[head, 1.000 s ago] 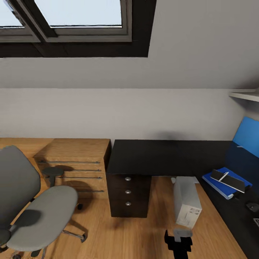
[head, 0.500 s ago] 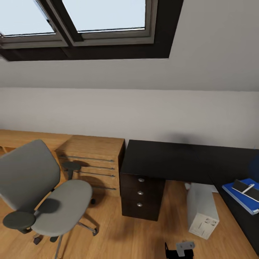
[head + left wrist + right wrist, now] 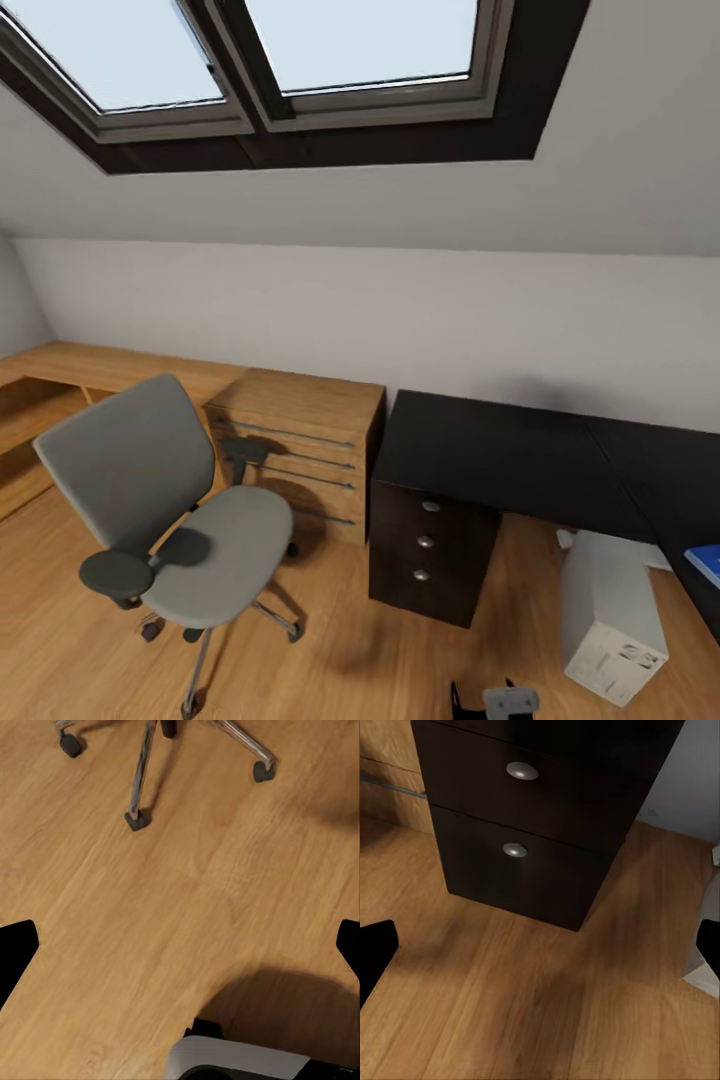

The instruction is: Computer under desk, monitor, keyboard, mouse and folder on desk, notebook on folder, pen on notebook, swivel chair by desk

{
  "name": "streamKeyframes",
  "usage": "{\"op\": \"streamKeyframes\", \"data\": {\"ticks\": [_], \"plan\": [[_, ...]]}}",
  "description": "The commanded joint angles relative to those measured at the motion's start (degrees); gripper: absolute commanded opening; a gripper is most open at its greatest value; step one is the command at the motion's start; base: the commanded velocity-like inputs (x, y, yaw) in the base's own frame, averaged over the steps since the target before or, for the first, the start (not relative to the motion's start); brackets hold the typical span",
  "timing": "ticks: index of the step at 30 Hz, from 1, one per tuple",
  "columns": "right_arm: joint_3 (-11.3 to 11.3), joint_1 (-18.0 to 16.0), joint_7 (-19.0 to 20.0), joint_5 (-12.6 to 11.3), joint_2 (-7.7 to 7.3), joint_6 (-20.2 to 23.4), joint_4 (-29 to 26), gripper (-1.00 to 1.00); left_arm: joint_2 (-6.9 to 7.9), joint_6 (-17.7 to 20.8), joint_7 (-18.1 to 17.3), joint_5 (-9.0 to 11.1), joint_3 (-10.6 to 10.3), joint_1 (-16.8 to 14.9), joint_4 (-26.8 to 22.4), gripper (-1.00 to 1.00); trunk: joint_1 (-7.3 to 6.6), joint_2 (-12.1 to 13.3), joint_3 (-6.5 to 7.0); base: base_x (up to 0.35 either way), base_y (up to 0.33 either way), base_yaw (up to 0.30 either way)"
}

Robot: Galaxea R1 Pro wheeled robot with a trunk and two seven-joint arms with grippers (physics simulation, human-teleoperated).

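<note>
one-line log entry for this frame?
phase: in transit | swivel chair: away from desk | computer: under desk | left gripper: open, empty | right gripper: open, empty

One grey padded swivel chair [image 3: 165,520], one glossy black L-shaped bench [image 3: 520,455], one white boxy computer tower [image 3: 608,615], three round silver drawer knobs [image 3: 426,541], two skylight panes [image 3: 260,45].

grey swivel chair [image 3: 170,520] apart from black desk [image 3: 520,455], white computer [image 3: 610,620] beneath, blue folder [image 3: 705,562] on top

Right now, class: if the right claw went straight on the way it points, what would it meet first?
Probably the wooden floor just before the desk's dark drawer unit; nothing lies between, though depth is uncertain.
</note>
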Motion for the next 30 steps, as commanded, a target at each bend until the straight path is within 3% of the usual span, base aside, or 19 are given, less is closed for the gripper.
{"op": "streamKeyframes", "data": {"ticks": [1,4,5,6,9,14,30], "plan": [[0.51,0.27,-1.29,-0.05,0.21,-1.19,0.12,1.0,0.02,-1.42,0.54,0.01,-0.49,-0.02,-0.07,1.0,0.01,-0.06,-0.08,0.0,0.0,0.279],[0.58,1.23,-3.43,0.21,0.42,-4.56,0.1,1.0,0.0,-6.95,0.53,-0.01,-0.49,0.0,-0.02,1.0,0.01,-0.06,-0.08,0.0,0.0,0.279],[0.6,1.75,-3.92,0.26,0.49,-6.29,0.1,1.0,-0.02,-9.72,0.5,-0.01,-0.5,-0.01,-0.01,1.0,0.01,-0.06,-0.08,0.0,0.0,0.279],[0.62,2.85,-4.5,0.56,0.57,-10.48,0.1,1.0,-0.24,-15.61,0.42,-0.04,-0.54,0.05,0.0,1.0,0.01,-0.06,-0.09,0.0,0.0,0.278],[0.63,3.87,-4.71,0.79,0.58,-14.78,0.1,1.0,-0.58,-21.18,0.32,-0.08,-0.55,0.92,0.54,1.0,0.01,-0.06,-0.14,0.0,0.0,0.276],[0.61,4.37,-4.78,0.86,0.53,-16.97,0.1,1.0,-1.34,-21.18,0.32,-0.1,-0.54,1.73,1.08,1.0,0.01,-0.06,-0.3,0.0,0.0,0.268],[0.49,4.43,-4.84,0.81,0.39,-16.85,0.01,1.0,-1.33,-21.18,0.4,-0.02,-0.27,1.83,1.15,1.0,0.01,-0.06,-0.85,-0.053,0.0,0.264]]}}
